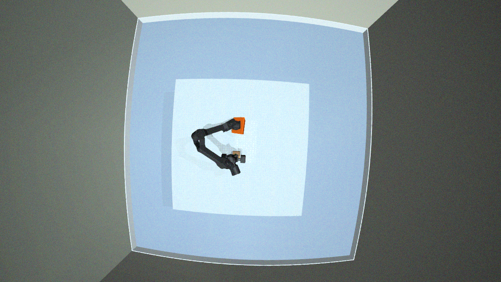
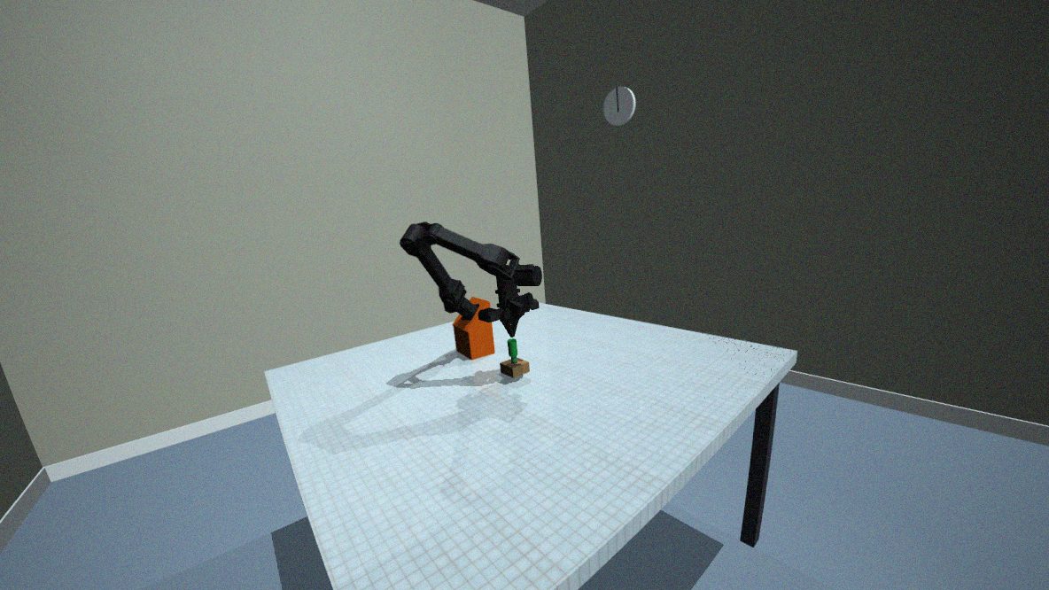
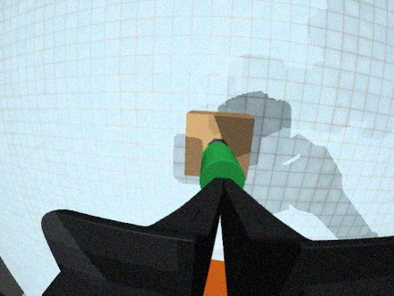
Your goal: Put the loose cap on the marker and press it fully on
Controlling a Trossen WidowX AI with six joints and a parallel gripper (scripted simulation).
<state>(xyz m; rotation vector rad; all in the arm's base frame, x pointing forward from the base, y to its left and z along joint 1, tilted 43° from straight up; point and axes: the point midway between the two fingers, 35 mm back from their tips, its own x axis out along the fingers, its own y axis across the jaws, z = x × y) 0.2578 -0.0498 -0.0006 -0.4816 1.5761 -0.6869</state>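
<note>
The wooden holder block (image 1: 236, 153) (image 2: 512, 369) (image 3: 193, 165) stands on the table. The green cap (image 2: 512, 345) (image 3: 220, 156) sits upright on top of the marker, which stands in the block. Only a small dark part of the marker (image 3: 217, 142) shows below the cap in the wrist view. I cannot tell whether the cap is fully down. My gripper (image 2: 512, 335) (image 3: 221, 185) is shut and empty, with its fingertips together just above the cap's top. In the top view the arm hides the cap and the fingertips.
The orange base block (image 1: 240, 130) (image 2: 474, 343) (image 3: 215, 278) of the arm stands a short way from the holder block. The arm (image 1: 211, 154) (image 2: 469, 247) arches from it to above the holder. A table leg (image 2: 759, 461) shows below the table's edge.
</note>
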